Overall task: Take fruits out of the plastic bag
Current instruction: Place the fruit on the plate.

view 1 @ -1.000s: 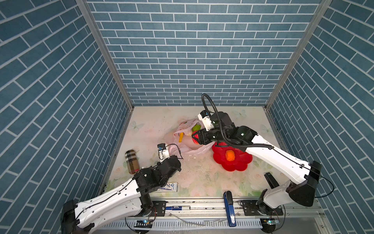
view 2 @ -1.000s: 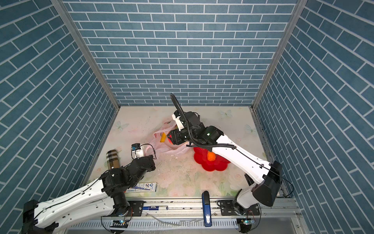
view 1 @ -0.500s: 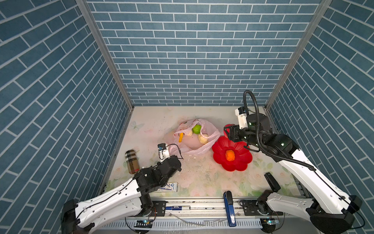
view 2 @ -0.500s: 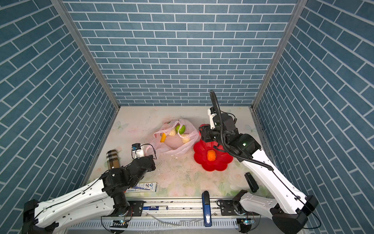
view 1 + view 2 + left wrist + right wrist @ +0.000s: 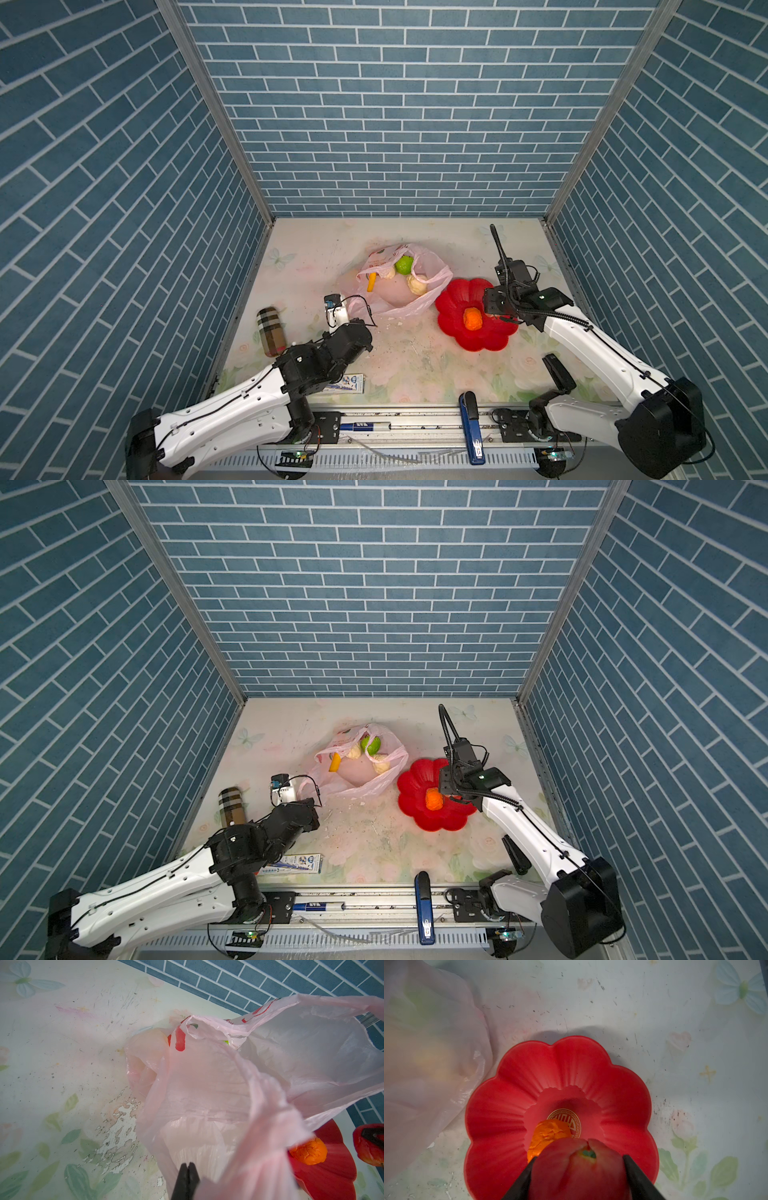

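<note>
Bag (image 5: 395, 297), pale pink plastic with red print: is lying with its mouth open on the floral table (image 5: 307, 257), toward the back wall and just beside the red plate (image 5: 486, 338).

Fruits inside the bag, showing in both top views: green ball (image 5: 404, 264) is resting near the far rim. Beige piece (image 5: 388, 273) and second beige piece (image 5: 417, 284) are sitting against it, one on each side. Banana (image 5: 372, 283) is poking out at the left of the mouth.

Left gripper (image 5: 188, 1167): fingers are pressing fully together, pinching thin plastic at the bag's near edge.

Right gripper (image 5: 579, 1157): fingers are standing partly apart, clamping the red fruit (image 5: 577, 1180) from both sides over the plate.

Orange fruit (image 5: 548, 1136): is sitting at the plate's centre, just beside the held red fruit; whether the two are touching cannot be told.

Plaid can (image 5: 270, 332): is lying on its side near the left wall, well apart from the bag.

Small flat box (image 5: 349, 383): is lying at the table's front edge.
</note>
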Robot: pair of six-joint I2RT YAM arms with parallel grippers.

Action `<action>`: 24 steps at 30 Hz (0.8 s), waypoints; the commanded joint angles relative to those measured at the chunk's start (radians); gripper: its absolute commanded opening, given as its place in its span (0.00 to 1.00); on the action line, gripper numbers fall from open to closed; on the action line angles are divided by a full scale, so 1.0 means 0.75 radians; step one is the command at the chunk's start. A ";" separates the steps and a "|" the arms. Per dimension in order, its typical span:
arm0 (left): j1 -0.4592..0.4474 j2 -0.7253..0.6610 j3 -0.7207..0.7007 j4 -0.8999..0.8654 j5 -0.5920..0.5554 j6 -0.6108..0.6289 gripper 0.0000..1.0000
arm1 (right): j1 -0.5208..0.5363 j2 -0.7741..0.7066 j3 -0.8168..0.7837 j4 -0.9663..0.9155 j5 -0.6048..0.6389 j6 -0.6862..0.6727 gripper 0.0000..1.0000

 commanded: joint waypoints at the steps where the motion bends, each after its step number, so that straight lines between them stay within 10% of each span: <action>1: -0.005 -0.012 -0.009 -0.023 -0.015 0.012 0.00 | -0.028 0.020 -0.060 0.086 -0.007 0.064 0.25; 24: -0.004 -0.045 -0.025 -0.052 -0.017 -0.003 0.00 | -0.090 0.314 -0.195 0.303 -0.054 0.119 0.32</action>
